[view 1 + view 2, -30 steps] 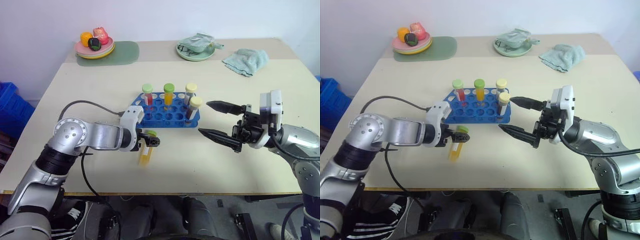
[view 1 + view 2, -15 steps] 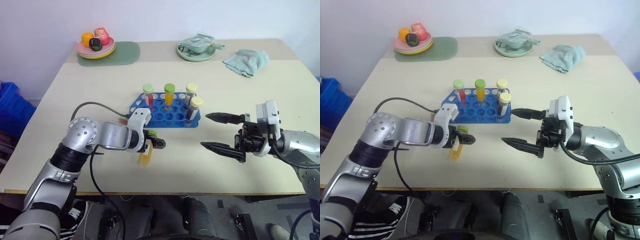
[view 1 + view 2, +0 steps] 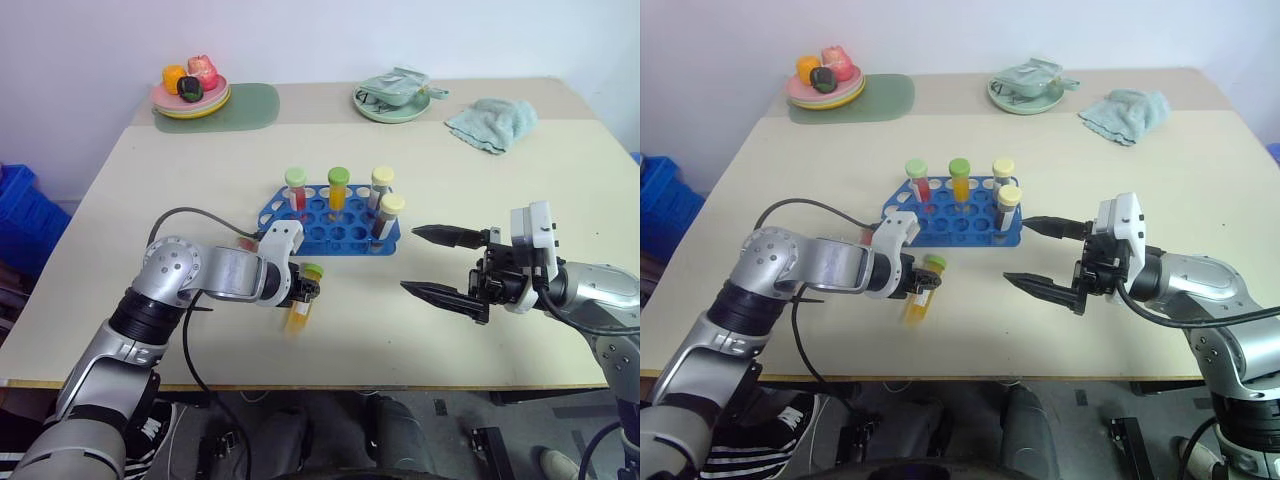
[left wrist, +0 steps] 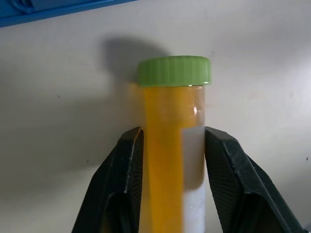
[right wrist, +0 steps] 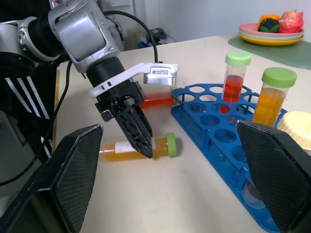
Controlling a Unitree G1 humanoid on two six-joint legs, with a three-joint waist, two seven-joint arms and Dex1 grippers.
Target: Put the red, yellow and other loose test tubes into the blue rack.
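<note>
A yellow test tube with a green cap lies on the table in front of the blue rack. My left gripper points down onto it and is shut on its body; both fingers press its sides. A red test tube lies flat by the rack's left end. In the rack stand a red tube, a yellow tube and two cream-capped tubes. My right gripper hovers open to the right of the rack, holding nothing.
A plate of toy fruit on a green mat sits at the back left. A green plate and a teal cloth are at the back right. A blue crate stands off the table's left side.
My left gripper's fingers, open around the yellow tube before, have closed on it. The tube still lies on the table. The right gripper has stayed open and nearly still.
</note>
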